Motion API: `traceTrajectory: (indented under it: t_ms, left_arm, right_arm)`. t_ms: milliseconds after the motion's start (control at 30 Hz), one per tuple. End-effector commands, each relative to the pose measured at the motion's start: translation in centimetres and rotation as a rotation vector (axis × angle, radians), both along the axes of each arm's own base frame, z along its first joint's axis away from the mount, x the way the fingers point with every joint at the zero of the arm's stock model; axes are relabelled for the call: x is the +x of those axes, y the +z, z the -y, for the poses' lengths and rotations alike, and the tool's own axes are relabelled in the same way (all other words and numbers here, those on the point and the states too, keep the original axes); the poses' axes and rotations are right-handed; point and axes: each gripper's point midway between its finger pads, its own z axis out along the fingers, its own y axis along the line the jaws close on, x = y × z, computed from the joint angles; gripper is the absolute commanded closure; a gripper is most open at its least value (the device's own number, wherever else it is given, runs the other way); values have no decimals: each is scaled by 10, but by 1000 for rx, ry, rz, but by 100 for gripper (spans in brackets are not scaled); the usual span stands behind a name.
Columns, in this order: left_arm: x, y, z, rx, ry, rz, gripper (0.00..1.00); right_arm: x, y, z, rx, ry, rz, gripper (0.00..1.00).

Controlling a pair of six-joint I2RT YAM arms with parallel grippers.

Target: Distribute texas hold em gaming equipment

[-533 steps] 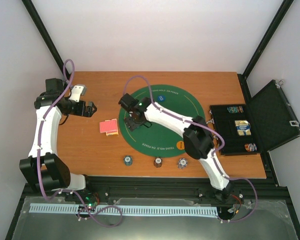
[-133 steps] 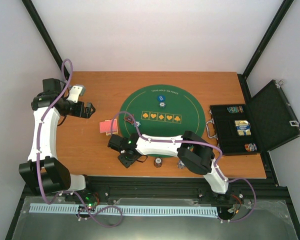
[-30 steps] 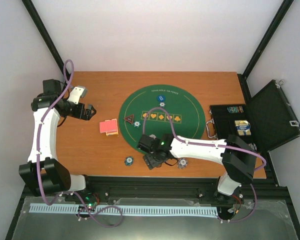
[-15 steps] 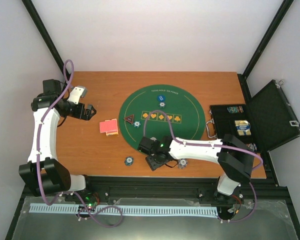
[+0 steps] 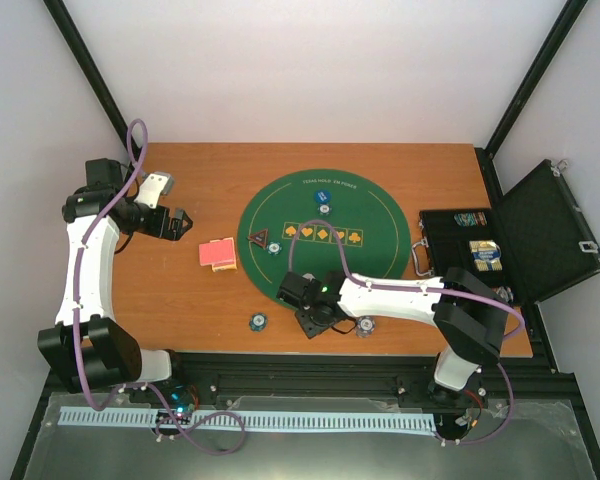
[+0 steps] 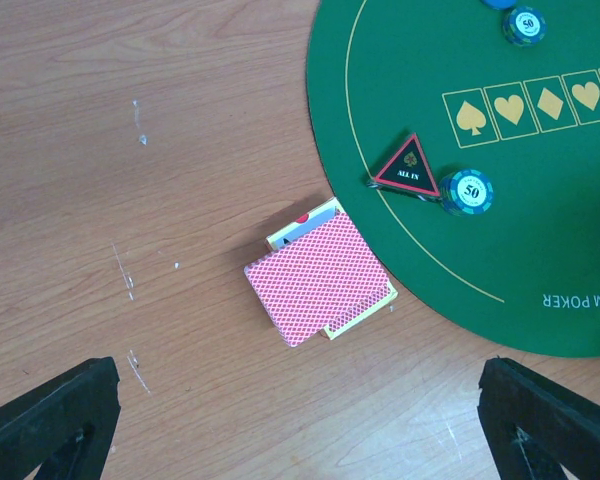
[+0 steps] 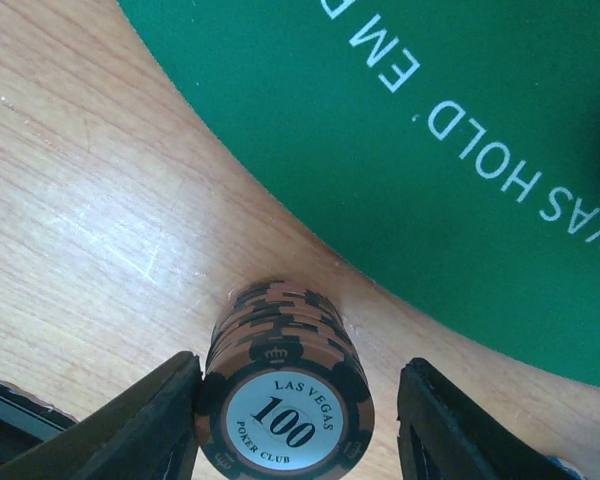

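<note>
Brown chip stack (image 7: 285, 370) stands on the table (image 7: 70, 180) at the mat's (image 7: 460, 120) 6 o'clock edge; the right gripper (image 7: 298, 405) straddles it half-open, not yet clamped, so squeeze low and square. Left gripper (image 6: 300, 420) gapes wide, empty

Links: white shells, left arm (image 5: 83, 265) and right arm (image 5: 400, 297) | joints: black rounded housings, largest at 8 o'clock | cables (image 5: 131, 140): purple, looping off each arm | fingers (image 6: 50, 415): matte black, wedge-shaped | wrist block (image 5: 158, 186) at 9 o'clock: pale grey.

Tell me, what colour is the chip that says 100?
The 100 chip stack is orange-brown with black stripes; right wrist view.
</note>
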Motion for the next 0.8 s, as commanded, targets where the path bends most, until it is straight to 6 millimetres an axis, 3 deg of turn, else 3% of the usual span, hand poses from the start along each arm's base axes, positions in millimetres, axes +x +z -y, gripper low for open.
traceTrajectory:
  t_ms: [0,400,767]
  left_arm:
    - [0,19,-2,15,0,48,0]
    - [1,20,-3,17,4,49,0]
    - [2,22,-4,18,5,57,0]
  right_arm:
    - [2,-2,1,7,-7,0,47]
    - [2,5,0,16,-4,8,62]
    - [15,44,-10,43,16,68,70]
